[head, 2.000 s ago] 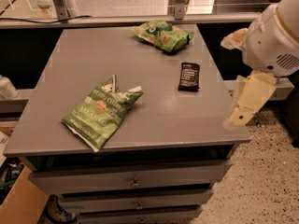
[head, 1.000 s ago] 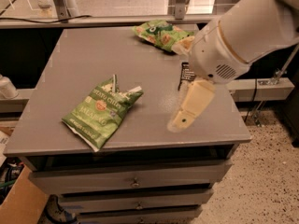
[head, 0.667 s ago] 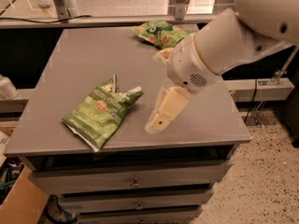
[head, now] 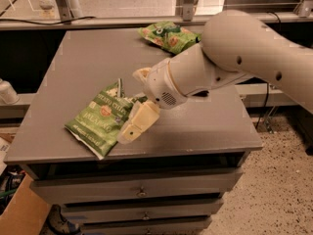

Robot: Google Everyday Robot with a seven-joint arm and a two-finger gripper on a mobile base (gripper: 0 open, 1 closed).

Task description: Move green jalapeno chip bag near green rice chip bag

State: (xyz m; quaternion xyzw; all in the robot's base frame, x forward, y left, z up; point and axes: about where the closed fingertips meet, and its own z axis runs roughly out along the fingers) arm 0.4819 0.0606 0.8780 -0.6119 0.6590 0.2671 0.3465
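The green jalapeno chip bag (head: pixel 99 120), lime green with white lettering and a small orange-red logo, lies flat near the front left of the grey table (head: pixel 205 129). The green rice chip bag (head: pixel 167 36), with orange-pink round shapes, lies at the table's back edge, right of the middle. My gripper (head: pixel 136 125), cream coloured, hangs low at the right edge of the jalapeno bag, over its right corner. The big white arm (head: pixel 234 58) reaches in from the right and passes in front of the rice bag's right end.
A small dark thing (head: pixel 201 93) on the table is mostly hidden under the arm. Drawers (head: pixel 142 192) sit below the tabletop. A cardboard box (head: pixel 19 212) stands on the floor at the front left. A metal rail and posts run behind the table.
The arm has swung from the table's right side leftwards across it. The gripper has come down from beside the right edge to the jalapeno bag's right edge. Both bags lie where they were.
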